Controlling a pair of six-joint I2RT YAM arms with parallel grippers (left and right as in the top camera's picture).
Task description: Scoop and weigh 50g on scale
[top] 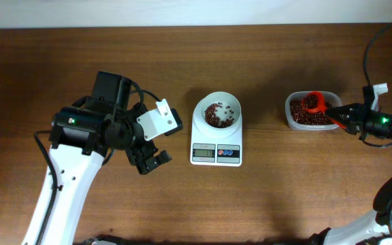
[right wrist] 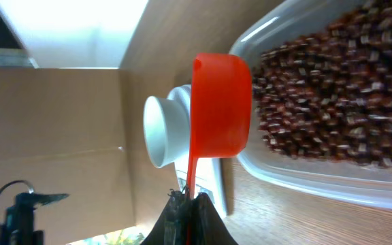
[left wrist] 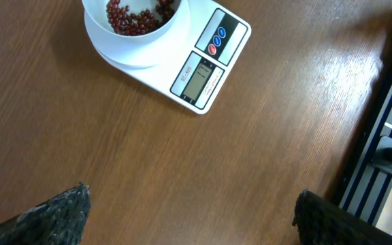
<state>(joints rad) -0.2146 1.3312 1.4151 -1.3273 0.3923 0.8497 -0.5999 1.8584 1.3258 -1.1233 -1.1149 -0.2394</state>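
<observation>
Scale (top: 216, 154) at desk (top: 284, 197) centre, bowl (top: 231, 102) holding some beans (top: 216, 116); left gripper (top: 154, 162) just left of it, jaws spread wide and empty; right gripper (top: 340, 117) well to its right, jaws clamped on red scoop (top: 313, 102) handle over the clear container (top: 290, 117) of beans.

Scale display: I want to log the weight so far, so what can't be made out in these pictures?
- The scale display: digits too faint in the left wrist view, too small overhead.
- The red scoop: its own wall hides the inside in the right wrist view.
- The left hand: fingers cut off by the bottom edge, left wrist view.
</observation>
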